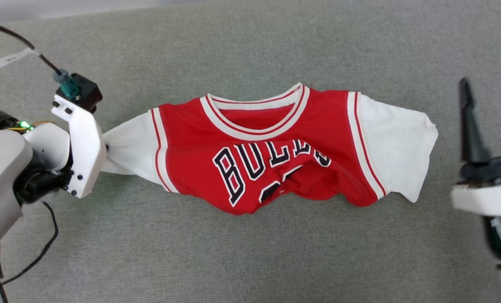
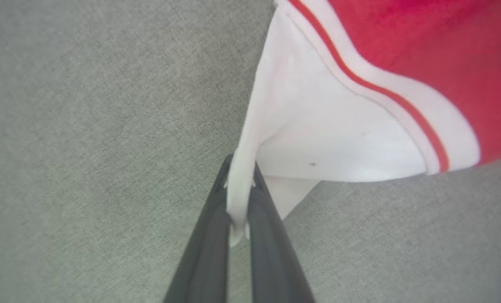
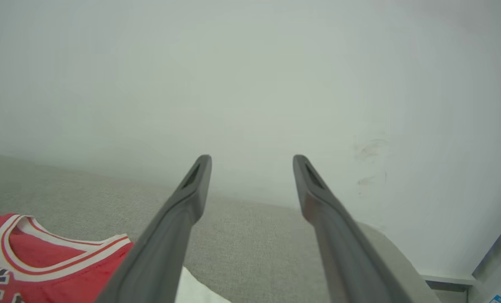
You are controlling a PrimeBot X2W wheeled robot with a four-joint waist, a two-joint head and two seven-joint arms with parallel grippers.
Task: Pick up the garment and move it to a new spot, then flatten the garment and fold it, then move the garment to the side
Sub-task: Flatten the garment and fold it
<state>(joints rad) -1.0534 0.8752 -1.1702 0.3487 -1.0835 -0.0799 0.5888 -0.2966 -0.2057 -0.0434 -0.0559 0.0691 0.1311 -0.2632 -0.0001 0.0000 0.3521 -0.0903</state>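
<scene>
The garment [image 1: 271, 155] is a red jersey with white sleeves and black lettering, lying front up and rumpled on the grey surface, its lower part bunched under. In the left wrist view my left gripper [image 2: 240, 168] is shut on the edge of the white left sleeve [image 2: 318, 139], white cloth pinched between the two dark fingers. In the head view that gripper's white wrist [image 1: 80, 143] sits at the sleeve's tip [image 1: 124, 147], hiding the fingers. My right gripper [image 1: 490, 84] stands open to the right of the other sleeve, apart from it; its fingers [image 3: 191, 189] hold nothing, with the garment's collar [image 3: 44, 256] at lower left.
The grey fabric surface [image 1: 250, 261] stretches all around the jersey. A pale wall [image 3: 250, 84] rises behind its far edge. Black cables [image 1: 44, 244] trail near my left arm at the lower left.
</scene>
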